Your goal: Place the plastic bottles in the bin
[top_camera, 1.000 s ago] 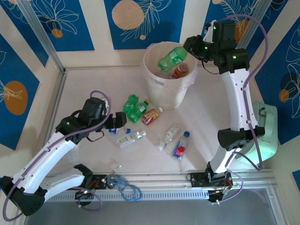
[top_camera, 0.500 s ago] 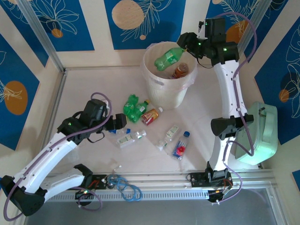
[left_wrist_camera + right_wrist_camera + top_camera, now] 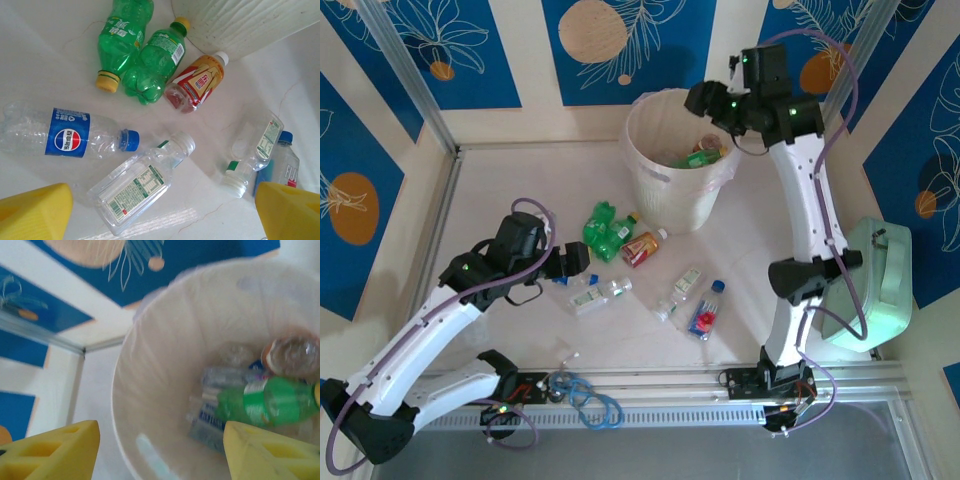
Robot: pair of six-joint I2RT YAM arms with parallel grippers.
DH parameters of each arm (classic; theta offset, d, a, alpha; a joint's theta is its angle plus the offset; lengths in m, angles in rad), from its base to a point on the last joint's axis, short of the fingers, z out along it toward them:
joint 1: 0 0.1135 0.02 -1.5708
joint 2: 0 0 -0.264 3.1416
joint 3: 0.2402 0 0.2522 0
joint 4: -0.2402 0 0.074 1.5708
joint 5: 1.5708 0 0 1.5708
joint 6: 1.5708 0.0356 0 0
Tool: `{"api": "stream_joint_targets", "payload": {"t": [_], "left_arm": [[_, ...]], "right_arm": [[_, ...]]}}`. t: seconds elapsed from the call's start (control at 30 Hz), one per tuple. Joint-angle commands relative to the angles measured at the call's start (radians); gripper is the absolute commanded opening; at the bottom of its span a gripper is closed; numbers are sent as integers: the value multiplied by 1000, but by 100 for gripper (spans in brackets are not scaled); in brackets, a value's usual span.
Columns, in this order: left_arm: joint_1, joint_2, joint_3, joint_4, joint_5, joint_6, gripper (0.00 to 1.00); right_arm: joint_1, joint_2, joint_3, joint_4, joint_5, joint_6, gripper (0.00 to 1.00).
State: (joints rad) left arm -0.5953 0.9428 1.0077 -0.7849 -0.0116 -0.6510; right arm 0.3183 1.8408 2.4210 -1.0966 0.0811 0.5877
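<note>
Green plastic bottle (image 3: 265,402) just fell from my R jaws, now open, into pale round plastic bin (image 3: 655,185), so one more done; L jaws wide.

Mint-green case (image 3: 885,285) w/ handle sits at far right, beside the white tabletop (image 3: 510,190). Blue cable coil (image 3: 592,400) lies on the alu rail (image 3: 660,385) at near edge, left of ctr. Back wall panels (image 3: 610,45): blue w/ orange discs & leaf print.
</note>
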Motion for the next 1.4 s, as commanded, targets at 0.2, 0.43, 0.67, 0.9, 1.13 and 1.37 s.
{"api": "stream_joint_targets", "payload": {"t": [0.2, 0.43, 0.67, 0.9, 1.13, 1.37], "left_arm": [[15, -27, -5, 29, 64, -32, 91], [14, -45, 1, 15, 75, -42, 90], [14, -43, 15, 7, 65, -44, 89], [14, -8, 34, 11, 58, -49, 88], [14, 13, 46, 23, 57, -61, 88], [14, 16, 45, 30, 76, -82, 88]], "right_arm": [[288, -526, -678, -1, 243, 30, 69], [343, -787, -1085, -56, 254, 227, 70], [350, -876, -1266, -167, 298, 356, 73], [307, -877, -1391, -122, 243, 364, 74], [221, -872, -1465, -62, 147, 328, 74], [231, -837, -1503, -42, 102, 331, 75]]}}
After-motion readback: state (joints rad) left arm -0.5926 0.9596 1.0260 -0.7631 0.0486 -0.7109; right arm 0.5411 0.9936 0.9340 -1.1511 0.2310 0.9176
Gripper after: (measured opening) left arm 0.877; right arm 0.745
